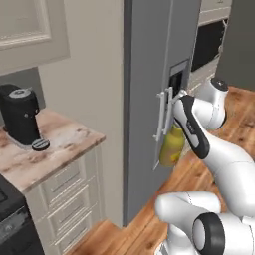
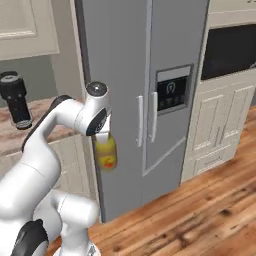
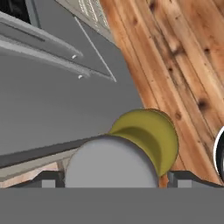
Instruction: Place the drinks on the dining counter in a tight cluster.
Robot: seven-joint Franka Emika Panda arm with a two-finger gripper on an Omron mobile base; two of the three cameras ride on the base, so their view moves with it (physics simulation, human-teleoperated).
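One of the drinks, a fat yellow-amber bottle [image 1: 172, 147] [image 2: 106, 154], hangs in the air in front of the grey fridge, well above the floor. My gripper [image 1: 177, 128] [image 2: 102, 137] is shut on its top from above. In the hand view the bottle [image 3: 151, 133] shows from above, its yellow shoulder bulging out past a round grey top between my fingertips [image 3: 47, 177]. The bottle stays upright and touches nothing else. The dining counter is out of view.
The tall grey fridge [image 1: 144, 74] [image 2: 125, 70] with its paired door handles [image 2: 146, 120] stands just behind the bottle. A black coffee machine [image 1: 20, 117] sits on the small marble counter [image 1: 60, 149] to the left. Cream cabinets [image 2: 220, 125] and wooden floor [image 2: 200, 215] lie to the right.
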